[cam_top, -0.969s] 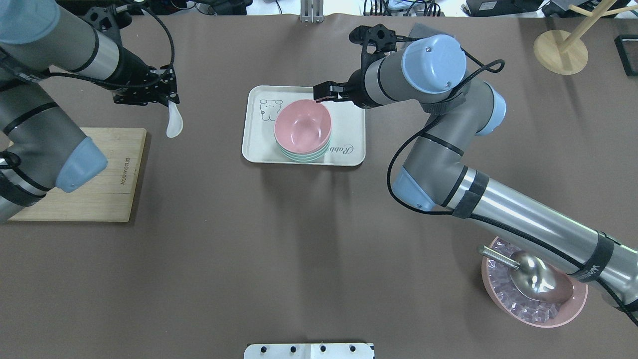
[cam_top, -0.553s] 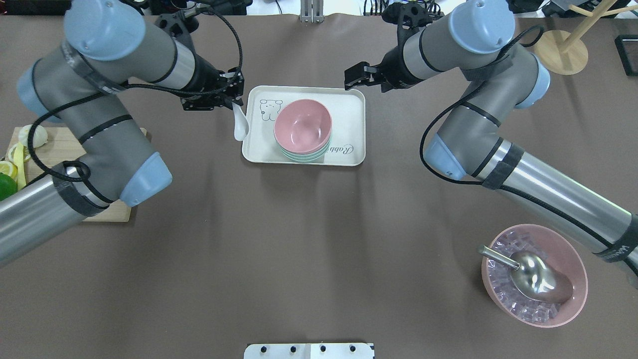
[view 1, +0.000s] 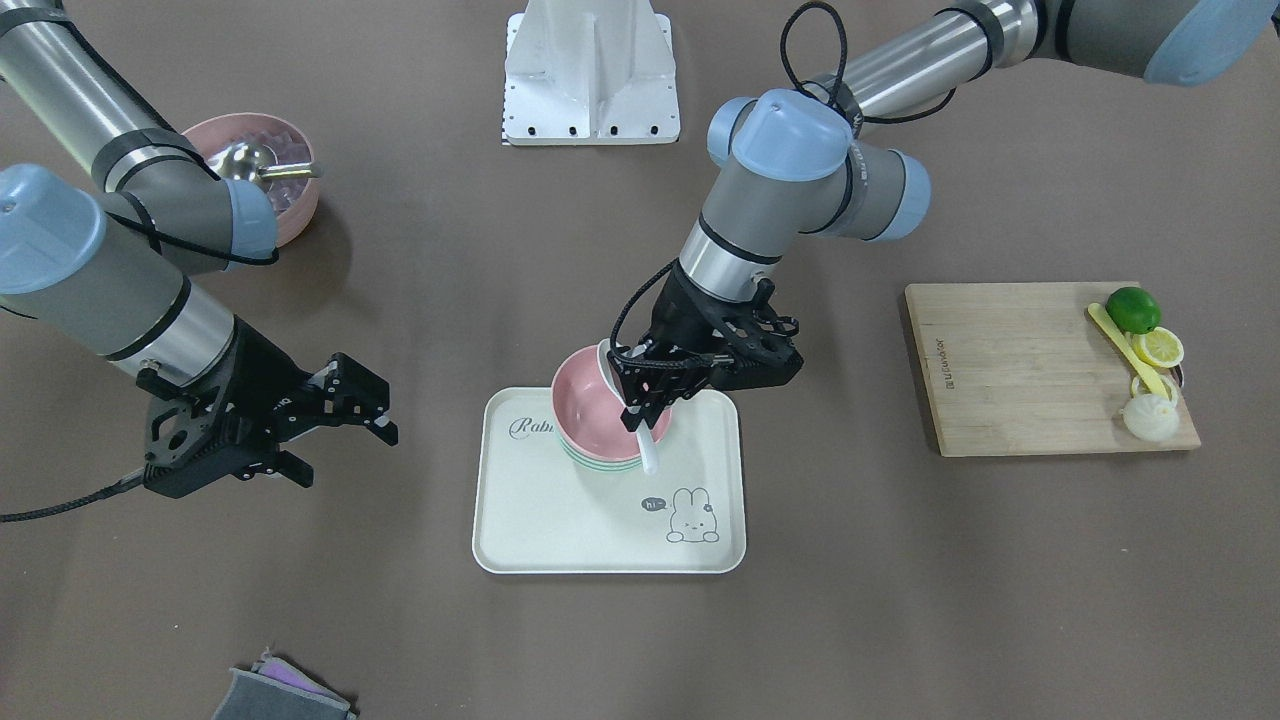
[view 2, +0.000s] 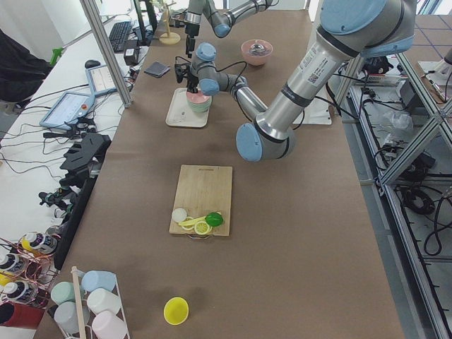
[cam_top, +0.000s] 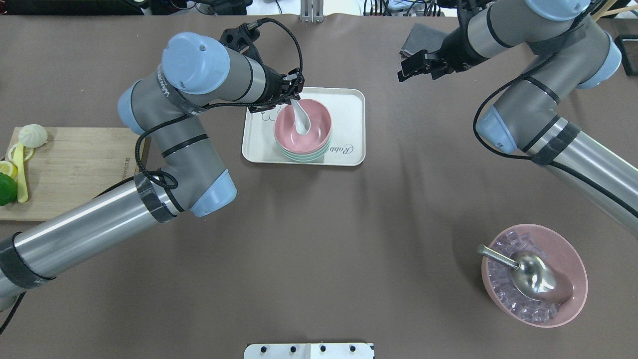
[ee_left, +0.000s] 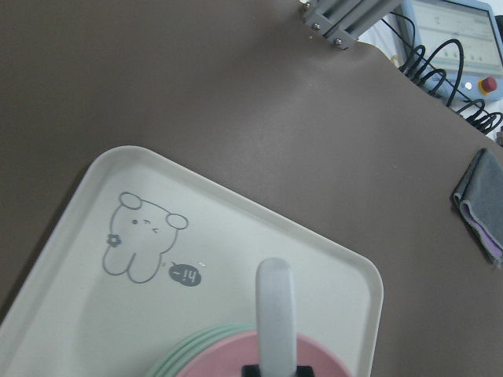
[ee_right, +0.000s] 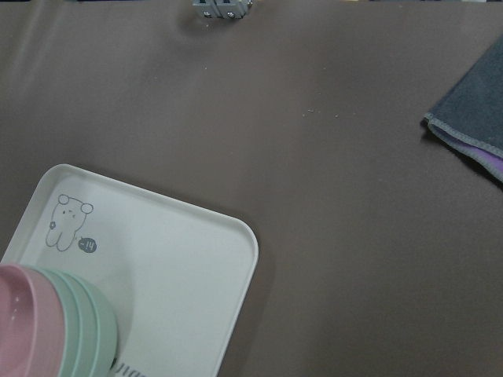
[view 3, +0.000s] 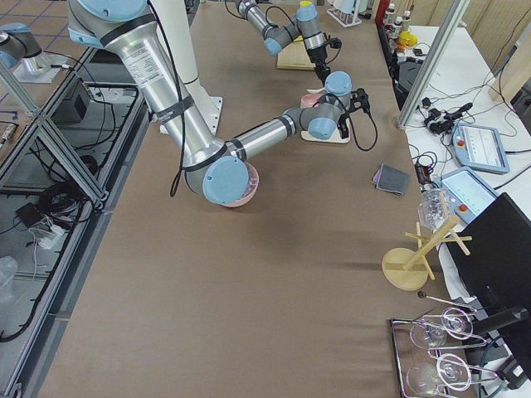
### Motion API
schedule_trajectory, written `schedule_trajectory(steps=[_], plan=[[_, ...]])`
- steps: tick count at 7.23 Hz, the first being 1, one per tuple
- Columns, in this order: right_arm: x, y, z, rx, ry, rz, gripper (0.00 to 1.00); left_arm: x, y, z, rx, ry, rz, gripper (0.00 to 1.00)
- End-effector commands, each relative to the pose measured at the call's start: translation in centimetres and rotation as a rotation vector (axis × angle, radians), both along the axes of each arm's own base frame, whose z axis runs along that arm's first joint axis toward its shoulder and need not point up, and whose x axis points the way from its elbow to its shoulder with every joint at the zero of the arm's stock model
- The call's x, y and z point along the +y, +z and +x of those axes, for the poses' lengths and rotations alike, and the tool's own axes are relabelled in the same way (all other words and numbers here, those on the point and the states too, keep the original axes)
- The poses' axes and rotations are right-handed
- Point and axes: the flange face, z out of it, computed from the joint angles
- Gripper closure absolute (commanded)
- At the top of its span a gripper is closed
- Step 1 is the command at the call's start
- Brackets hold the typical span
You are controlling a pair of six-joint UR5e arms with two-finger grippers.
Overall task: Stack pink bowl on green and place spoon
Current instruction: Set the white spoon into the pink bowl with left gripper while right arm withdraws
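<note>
Spoon: white, glossy, ceramic-looking, with a rounded scoop and a short thick handle; the scoop hangs inside the pink bowl and the handle tilts up to the claw; we cannot tell whether it touches the bowl floor
Pink bowl: smooth, round, deep-sided, nested on the green bowls, whose rims show as thin bands beneath
Tray: cream, rounded rectangle with a raised lip and a printed rabbit; it carries the stack
Left gripper: pinching the spoon handle partway along, above the bowl's rim
Right gripper: fingers spread, holding nothing, well apart from the tray
Step in hand: we judge step 1, stacking, done; step 2, placing the spoon, is under way
Next move: in our judgement, lower until the scoop rests, release, then lift clear; the slick glaze may let the spoon slide
</note>
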Motion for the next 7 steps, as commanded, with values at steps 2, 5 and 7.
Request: schedule_trajectory(steps=[2, 5, 7], plan=[[-0.5, 1.0, 1.5, 0.013, 0.0, 0.014, 0.0, 0.9, -0.1, 1.4, -0.015, 0.019, 0.03, 0.02], [-1.3, 2.9, 4.8, 0.032, -0.02, 0.024, 0.0, 1.5, 1.5, -3.7, -0.128, 0.013, 0.14, 0.02], [-1.9, 9.1, 11.0, 0.132, -0.071, 0.102, 0.0, 3.1, 4.6, -10.0, -0.26, 0.024, 0.196, 0.02]])
